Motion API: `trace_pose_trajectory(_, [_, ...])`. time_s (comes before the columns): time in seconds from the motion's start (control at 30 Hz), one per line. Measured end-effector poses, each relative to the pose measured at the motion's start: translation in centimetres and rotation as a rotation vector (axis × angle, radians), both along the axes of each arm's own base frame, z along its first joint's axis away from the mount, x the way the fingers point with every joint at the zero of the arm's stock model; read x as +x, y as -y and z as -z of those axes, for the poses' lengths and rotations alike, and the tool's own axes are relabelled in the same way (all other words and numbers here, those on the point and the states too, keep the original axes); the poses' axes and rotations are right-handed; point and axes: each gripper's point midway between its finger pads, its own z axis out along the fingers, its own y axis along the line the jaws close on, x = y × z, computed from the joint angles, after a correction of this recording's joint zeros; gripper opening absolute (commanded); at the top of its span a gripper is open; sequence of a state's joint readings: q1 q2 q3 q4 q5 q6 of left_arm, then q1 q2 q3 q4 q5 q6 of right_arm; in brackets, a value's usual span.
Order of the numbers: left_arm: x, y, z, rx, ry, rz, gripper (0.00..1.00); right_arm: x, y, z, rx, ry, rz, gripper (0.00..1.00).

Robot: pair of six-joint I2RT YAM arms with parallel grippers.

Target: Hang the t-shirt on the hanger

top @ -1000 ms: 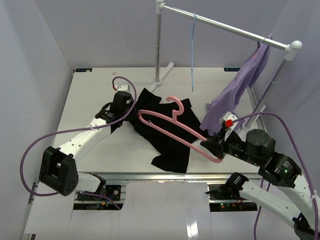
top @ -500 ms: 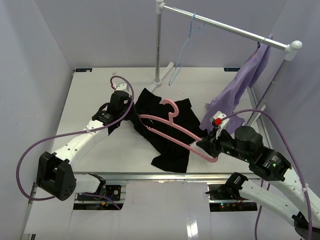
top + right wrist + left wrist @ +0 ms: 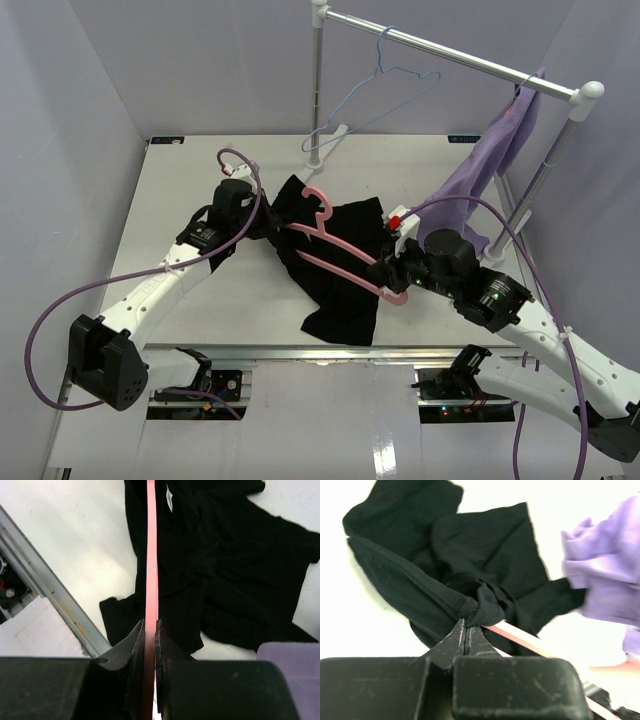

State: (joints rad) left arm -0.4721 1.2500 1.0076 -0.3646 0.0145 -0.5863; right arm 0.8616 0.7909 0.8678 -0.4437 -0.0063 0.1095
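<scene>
Left gripper [image 3: 466,625]: pinched shut on a bunched t-shirt [image 3: 485,555] fold just ahead, probably to lift an opening. Right gripper [image 3: 150,627]: closed on hanger [image 3: 150,555] arm, held over the cloth for threading.

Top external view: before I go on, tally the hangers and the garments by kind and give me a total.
Hangers: 3 (pink plastic shoulder-shaped hanger, thin light-blue wire hanger, hanger holding the purple garment)
Garments: 2 (black soft cloth t-shirt, lavender-purple cloth garment)
Total: 5
</scene>
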Motion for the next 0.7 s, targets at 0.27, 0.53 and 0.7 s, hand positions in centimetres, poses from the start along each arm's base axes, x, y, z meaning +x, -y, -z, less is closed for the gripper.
trace_pose_trajectory(0.27, [0.0, 1.6, -7.1, -0.111, 0.131, 0.07, 0.0, 1.8, -1.2, -3.3, 0.093, 0.126, 0.024, 0.08])
trace_pose_trajectory(0.53, [-0.2, 2.2, -8.5, -0.163, 0.137, 0.092, 0.0, 2.9, -2.8, -3.9, 0.128, 0.174, 0.014, 0.08])
trace_pose_trajectory(0.7, [-1.1, 3.0, -10.1, -0.225, 0.157, 0.139, 0.0, 3.4, -3.5, -3.2, 0.172, 0.203, 0.018, 0.08])
